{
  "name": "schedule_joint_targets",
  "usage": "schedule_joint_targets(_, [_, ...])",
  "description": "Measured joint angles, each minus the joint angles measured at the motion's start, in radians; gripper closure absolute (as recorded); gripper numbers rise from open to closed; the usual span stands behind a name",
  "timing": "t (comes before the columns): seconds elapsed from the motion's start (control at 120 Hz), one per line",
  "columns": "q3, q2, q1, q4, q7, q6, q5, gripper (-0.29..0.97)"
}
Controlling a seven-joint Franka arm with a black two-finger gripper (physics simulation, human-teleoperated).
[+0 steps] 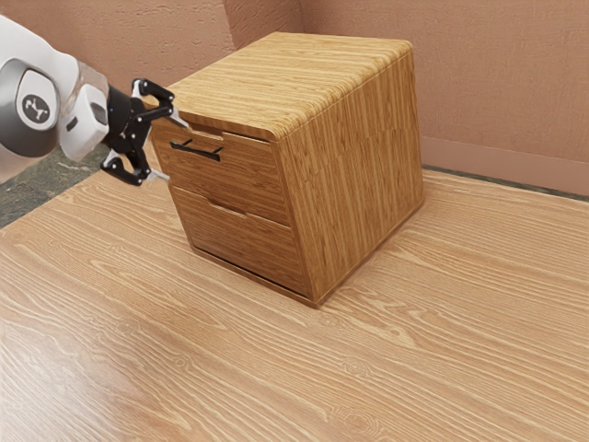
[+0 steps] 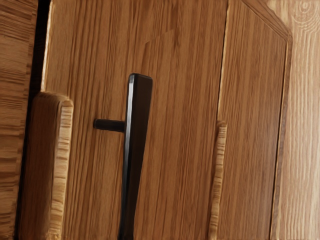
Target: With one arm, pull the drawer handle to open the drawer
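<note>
A wooden cabinet (image 1: 350, 157) with two drawers stands on the floor. The top drawer (image 1: 235, 175) carries a black bar handle (image 1: 197, 148) and is shut, level with the cabinet's face, with a dark gap under the cabinet top. My gripper (image 1: 172, 146) is open at the handle's end nearest the arm. One finger is above the bar and one below, and neither touches it. In the wrist view the handle (image 2: 135, 155) is close ahead on the drawer front (image 2: 180, 100), with the lower drawer (image 2: 250, 125) beside it.
The wooden floor (image 1: 386, 350) spreads wide in front of the cabinet and to the exterior view's right. Brown walls (image 1: 497, 74) stand behind it. A dark strip of floor (image 1: 37, 184) lies under the arm.
</note>
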Motion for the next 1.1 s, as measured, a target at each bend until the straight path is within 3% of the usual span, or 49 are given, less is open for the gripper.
schedule_joint_targets(0.133, [0.044, -0.044, 0.006, 0.0, 0.041, -0.04, -0.027, 0.17])
schedule_joint_targets(0.367, [0.034, -0.034, -0.012, 0.0, 0.089, -0.054, -0.067, 0.36])
schedule_joint_targets(0.833, [0.01, 0.061, -0.035, 0.006, 0.13, 0.022, -0.083, 0.44])
schedule_joint_targets(1.1, [0.011, 0.083, -0.034, 0.006, 0.14, 0.039, -0.084, 0.54])
